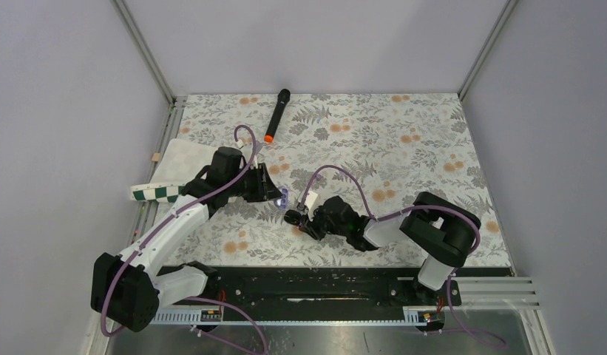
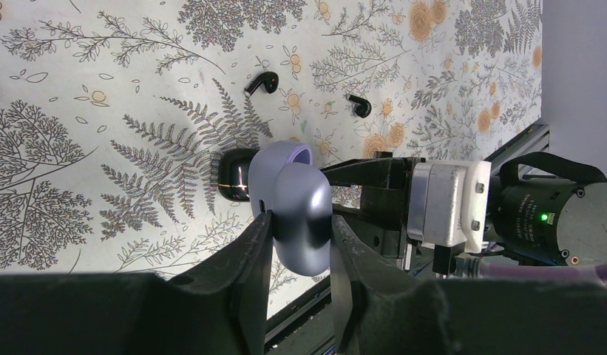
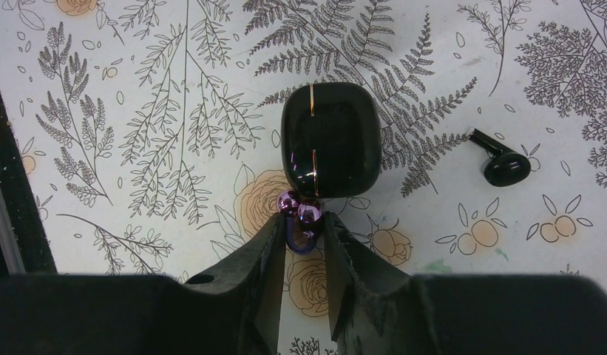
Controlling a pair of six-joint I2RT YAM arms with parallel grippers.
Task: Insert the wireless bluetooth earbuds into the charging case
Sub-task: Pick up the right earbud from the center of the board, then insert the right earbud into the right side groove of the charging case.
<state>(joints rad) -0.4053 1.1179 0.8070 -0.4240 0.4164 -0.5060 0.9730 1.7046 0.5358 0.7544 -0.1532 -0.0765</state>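
Right wrist view, frame centre: shows the glossy black rounded charging case point(image 3: 331, 140) lying flat on the fern-and-flower printed worktop point(image 3: 137, 111), seemingly closed, with a thin gold line down its face. Looks light, rigid and slippery. Best taken across the flatter sides, not the curved corners, lest it squirt out. Probably needs its lid up before anything goes in.

At right of that frame, finds 1 tiny black stemmed earbud point(image 3: 503, 163), well apart from the case. In the left wrist view, upper centre, picks out a second earbud point(image 2: 359, 106) near another. Hard, smooth, far smaller than the fingers, easily flicked away; calls for a gentle pinch across the bulb.

Right end effector point(image 3: 302, 222): nearly closed around 2 shiny purple beads on a dark loop point(image 3: 299, 212), just beside the case; cannot tell whether pinched. Left end effector point(image 2: 302, 220): clamped on a glossy lavender pebble-shaped object point(image 2: 300, 192).

Offers a flat, matte surface whose busy print masks small dark parts. Leaves little room between both end effectors.
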